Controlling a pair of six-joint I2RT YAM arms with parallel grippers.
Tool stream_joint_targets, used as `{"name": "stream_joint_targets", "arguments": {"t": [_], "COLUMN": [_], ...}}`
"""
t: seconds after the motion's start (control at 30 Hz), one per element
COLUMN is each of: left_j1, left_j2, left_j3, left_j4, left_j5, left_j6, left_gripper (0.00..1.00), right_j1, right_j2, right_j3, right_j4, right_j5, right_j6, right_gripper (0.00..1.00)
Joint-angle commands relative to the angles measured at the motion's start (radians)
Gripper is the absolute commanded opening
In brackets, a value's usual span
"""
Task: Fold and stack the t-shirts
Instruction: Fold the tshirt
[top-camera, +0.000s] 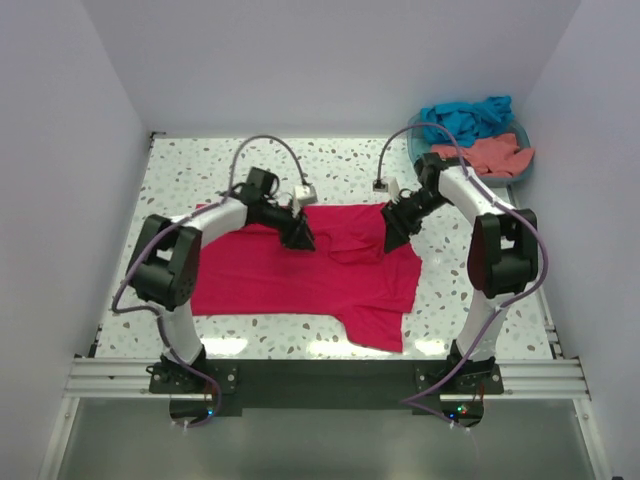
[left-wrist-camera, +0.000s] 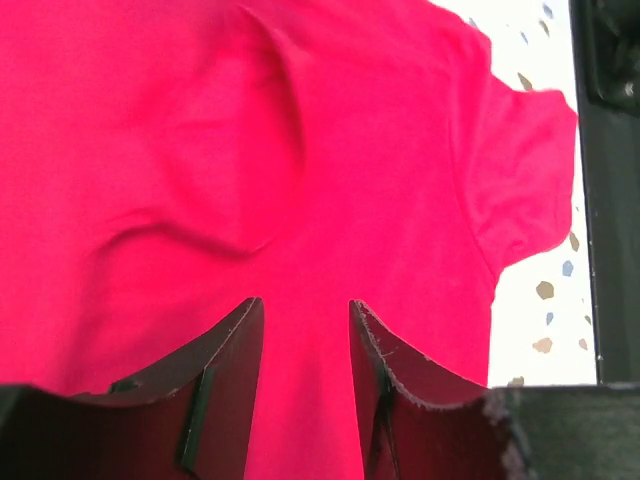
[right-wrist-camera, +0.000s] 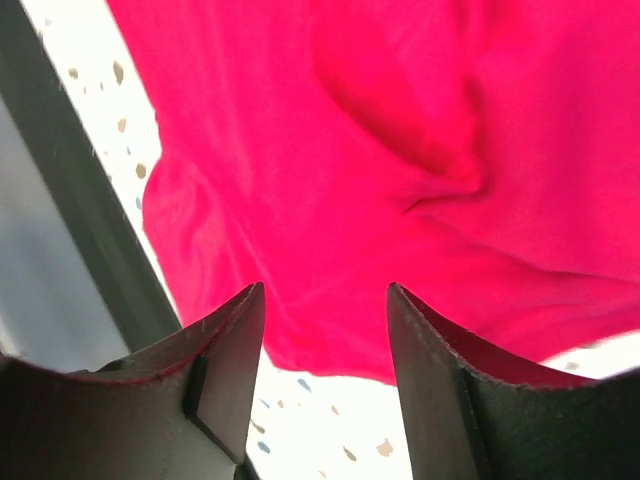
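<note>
Crimson t-shirt (top-camera: 300, 285) flat on the counter (top-camera: 200, 170), my left pincer (top-camera: 298, 238) and right pincer (top-camera: 393, 236) both spread and empty above it, in from its far edge; I would lower both together, pinch that edge symmetrically, and draw it toward its near edge.

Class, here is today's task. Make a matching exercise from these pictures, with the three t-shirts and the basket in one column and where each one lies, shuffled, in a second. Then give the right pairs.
Column one:
1. bright crimson-pink cloth t-shirt
2. teal-blue cloth t-shirt
3. salmon-coral cloth t-shirt
4. teal plastic basket

Column two:
A. at the far right corner of the speckled table
B. bunched in the basket, far side
C. spread out on the middle of the table
D. bunched in the basket, near side

Pairs: 1-C, 2-B, 3-D, 4-A.
</note>
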Motion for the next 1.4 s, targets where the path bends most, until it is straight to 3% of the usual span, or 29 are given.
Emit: {"name": "stream_joint_targets", "arguments": {"t": [0.0, 0.1, 0.17, 0.2, 0.4, 0.73, 1.17, 1.37], "left_j1": [0.217, 0.376, 0.421, 0.484, 0.591, 0.607, 0.621, 0.624], "left_j2": [-0.114, -0.098, -0.057, -0.036, 0.118, 0.129, -0.037, -0.106], "left_j3": [0.127, 0.224, 0.294, 0.322, 0.465, 0.374, 0.199, 0.202], "left_j4": [-0.226, -0.321, -0.354, -0.408, -0.507, -0.532, -0.601, -0.561], "left_j5": [0.040, -0.045, -0.111, -0.164, -0.329, -0.522, -0.556, -0.424], "left_j6": [0.099, 0.127, 0.144, 0.168, 0.190, 0.263, 0.411, 0.434], "left_gripper": [0.45, 0.44, 0.44, 0.43, 0.41, 0.38, 0.31, 0.37], "right_j1": [0.009, 0.032, 0.050, 0.059, 0.133, 0.177, 0.210, 0.199], "right_j2": [-0.046, -0.026, 0.012, 0.032, 0.103, 0.094, -0.001, -0.052], "right_j3": [0.103, 0.122, 0.128, 0.136, 0.139, 0.035, -0.012, 0.048], "right_j4": [0.046, 0.204, 0.264, 0.265, 0.256, 0.181, 0.013, -0.015], "right_j5": [-0.010, 0.051, 0.103, 0.117, 0.201, 0.228, 0.113, 0.008], "right_j6": [0.076, 0.242, 0.305, 0.314, 0.325, 0.255, 0.120, 0.136], "right_gripper": [0.54, 0.49, 0.47, 0.45, 0.40, 0.39, 0.40, 0.41]}}
